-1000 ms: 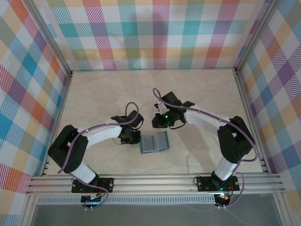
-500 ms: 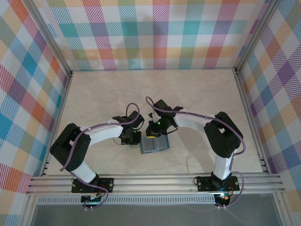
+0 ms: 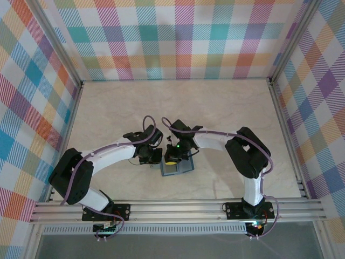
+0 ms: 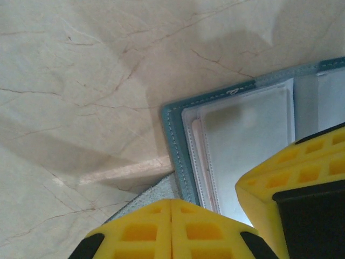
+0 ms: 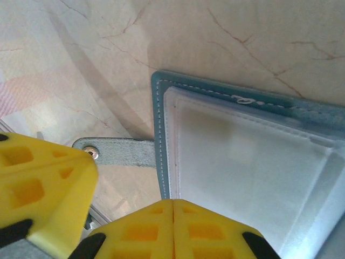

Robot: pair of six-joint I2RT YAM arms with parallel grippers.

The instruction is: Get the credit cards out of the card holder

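Contents of the card holder are being blurred by its cloudy sleeves; a pinkish edge of one credit card is barely being made out. The holder is being seen lying open on the counter, its left corner just beneath the left end effector and the right end effector, both being held shut with nothing gripped. A white stamp on the teal border cannot be read.

You have one card holder on one table. You have two grippers: one left gripper and one right gripper. One pinkish credit card edge shows in the slots; any others cannot be counted.
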